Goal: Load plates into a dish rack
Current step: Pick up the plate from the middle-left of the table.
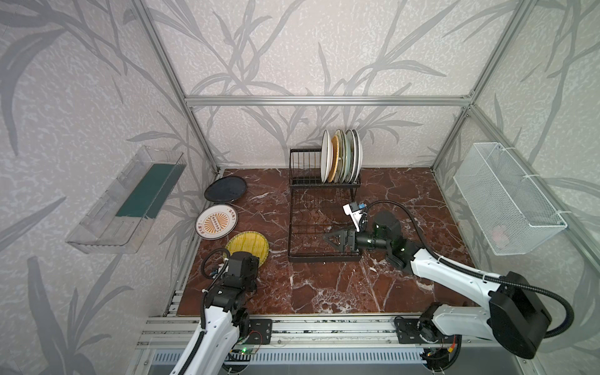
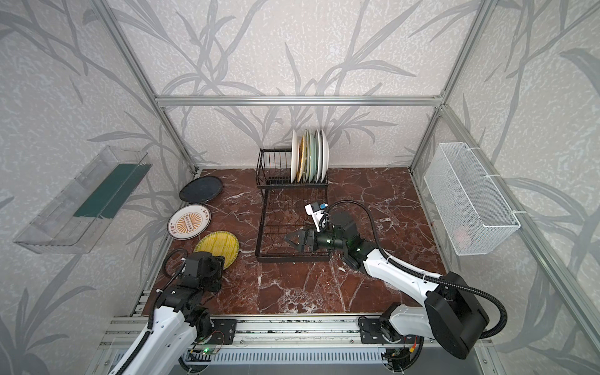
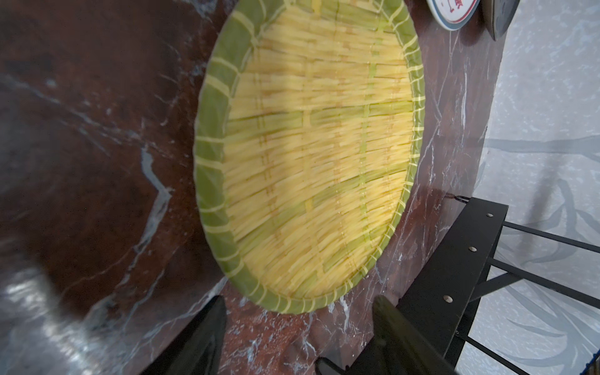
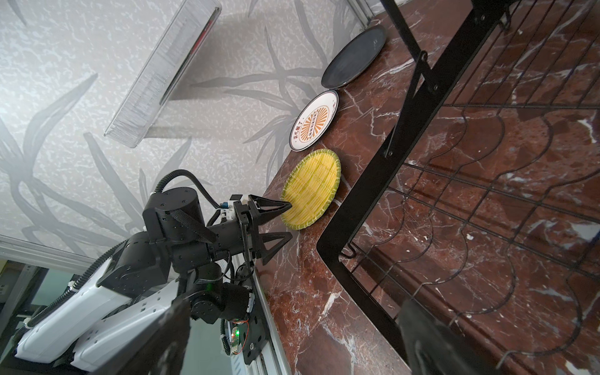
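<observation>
Left pincer (image 4: pixel 290 219) spread, holding nothing. Step judged: grasp of round yellow woven-look plate with green rim (image 1: pixel 248 245), lying flat on red marble tabletop (image 1: pixel 324 285). Next: close on near rim, lift, tilt upright for free slots of black wire dish rack (image 1: pixel 311 259). Plate's near rim just ahead of and between fingertips (image 3: pixel 399 328), apparently untouched; rack's front corner just beside. Right pincer (image 1: pixel 326 239) spread, empty, over rack tray

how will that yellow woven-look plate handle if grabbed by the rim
The yellow woven-look plate keeps a crisp round rim, so it is probably rigid. It lies flat on the glossy marble table, so it may slide rather than lift when pushed. Its shallow rim gives the left gripper little to pinch.
</observation>
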You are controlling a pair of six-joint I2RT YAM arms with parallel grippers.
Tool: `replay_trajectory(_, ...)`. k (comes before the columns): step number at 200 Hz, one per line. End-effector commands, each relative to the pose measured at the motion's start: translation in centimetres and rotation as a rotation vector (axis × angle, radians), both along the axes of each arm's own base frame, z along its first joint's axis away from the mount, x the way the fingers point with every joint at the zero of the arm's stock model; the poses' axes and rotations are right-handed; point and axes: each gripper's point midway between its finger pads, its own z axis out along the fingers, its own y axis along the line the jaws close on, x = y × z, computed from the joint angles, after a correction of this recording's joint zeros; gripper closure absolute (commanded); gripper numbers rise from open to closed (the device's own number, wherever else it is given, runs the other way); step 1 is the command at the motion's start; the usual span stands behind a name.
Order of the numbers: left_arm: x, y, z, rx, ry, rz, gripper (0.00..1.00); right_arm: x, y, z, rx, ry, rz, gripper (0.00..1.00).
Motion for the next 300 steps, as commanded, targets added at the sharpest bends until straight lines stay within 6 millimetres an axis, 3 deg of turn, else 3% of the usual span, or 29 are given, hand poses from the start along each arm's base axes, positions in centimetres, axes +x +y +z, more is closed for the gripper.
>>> replay_trajectory(1,0.9,0.5,-0.1,-0.007,-0.028,0.051,0.29,0.2,0.6,1.5,0.038,-0.028,0.019,0.01)
replay_trajectory(72,2.3,0.5,-1.0,-0.026,0.011,0.101,0.32,0.4,0.8,0.9,0.035,-0.007,0.02,0.01)
replay_trajectory(224,2.9,-0.4,-1.4,-0.054,0.035,0.07,0.73,2.1,-0.7,0.6,0.037,0.013,-0.029,0.01)
replay_trajectory(300,3.7,-1.3,0.7,-0.056,-0.014,-0.004,0.89,2.4,-0.5,0.4,0.044,0.023,-0.034,0.01)
